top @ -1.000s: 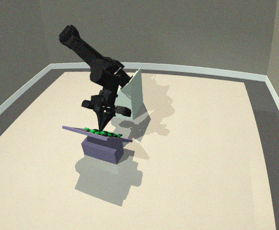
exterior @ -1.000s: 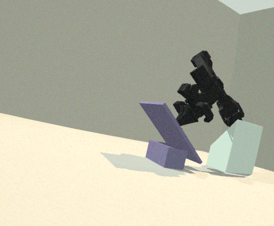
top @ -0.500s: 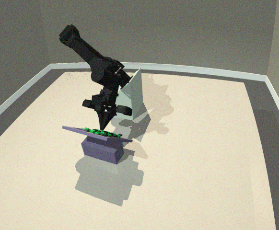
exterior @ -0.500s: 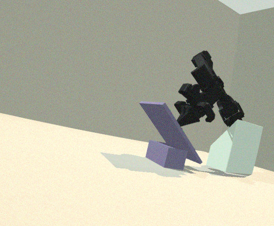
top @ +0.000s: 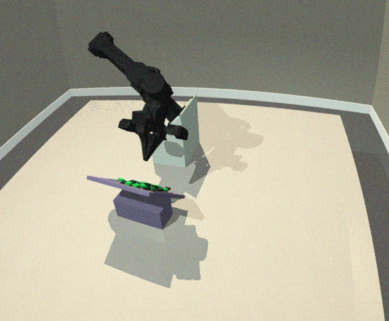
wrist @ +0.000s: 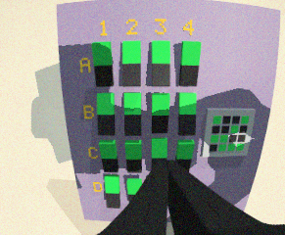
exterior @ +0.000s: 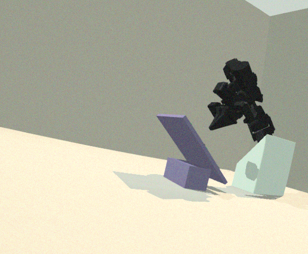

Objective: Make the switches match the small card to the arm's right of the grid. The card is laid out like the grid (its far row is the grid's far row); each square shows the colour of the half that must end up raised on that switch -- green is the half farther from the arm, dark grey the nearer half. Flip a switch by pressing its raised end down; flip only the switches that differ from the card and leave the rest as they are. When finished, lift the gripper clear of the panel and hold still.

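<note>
The purple panel [wrist: 71,33] fills the middle of the wrist view, tilted on its block [exterior: 185,173] at lower centre of the exterior view. On it a four-by-four grid of rocker switches [wrist: 145,101] is laid out, columns numbered along the top and rows lettered down the left. The small card [wrist: 230,133] is seen at the right of the wrist frame, beside rows B and C; its squares are too small to be read with confidence.

The gripper [wrist: 168,186] is closed tight with nothing between the fingers, which are brought together into a single dark wedge at the bottom centre of the wrist frame. In the top and exterior views it is held off the panel face, apart from every switch.

The switches are judged rigid and light, pivoting with a snap, so no grasp is called for. Each should be pushed with the closed tip on the raised half, near its outer end. The smooth caps are closely spaced, so a slip onto a neighbour is the likely fault.
</note>
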Motion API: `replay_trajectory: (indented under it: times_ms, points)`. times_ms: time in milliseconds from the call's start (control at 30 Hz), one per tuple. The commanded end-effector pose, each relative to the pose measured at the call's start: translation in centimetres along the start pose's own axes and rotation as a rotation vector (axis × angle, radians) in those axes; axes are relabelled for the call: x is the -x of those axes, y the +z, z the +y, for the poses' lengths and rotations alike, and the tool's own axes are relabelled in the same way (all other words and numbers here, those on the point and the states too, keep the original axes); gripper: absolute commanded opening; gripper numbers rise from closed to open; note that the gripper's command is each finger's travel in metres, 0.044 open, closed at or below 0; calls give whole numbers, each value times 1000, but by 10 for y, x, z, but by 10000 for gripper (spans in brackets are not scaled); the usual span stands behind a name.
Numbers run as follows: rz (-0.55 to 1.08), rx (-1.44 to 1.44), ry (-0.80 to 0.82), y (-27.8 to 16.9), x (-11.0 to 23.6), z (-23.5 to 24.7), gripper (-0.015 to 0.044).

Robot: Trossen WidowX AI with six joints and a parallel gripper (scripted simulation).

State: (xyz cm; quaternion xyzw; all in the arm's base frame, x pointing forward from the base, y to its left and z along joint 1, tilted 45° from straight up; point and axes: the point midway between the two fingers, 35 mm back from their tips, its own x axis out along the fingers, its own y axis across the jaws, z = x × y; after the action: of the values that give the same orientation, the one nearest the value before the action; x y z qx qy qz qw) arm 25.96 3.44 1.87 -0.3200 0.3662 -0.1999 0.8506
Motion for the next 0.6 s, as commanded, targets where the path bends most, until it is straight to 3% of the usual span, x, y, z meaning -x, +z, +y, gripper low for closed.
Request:
replay_trajectory:
  times_ms: [0, 200, 367, 567]
  points:
    - [1, -2, -7, -10, 3, -13, 0]
    - [2, -1, -8, -21, 2, -23, 0]
    - [25, -1, -10, -20, -31, -24, 0]
    - [25, -1, -11, -20, -32, -25, 0]
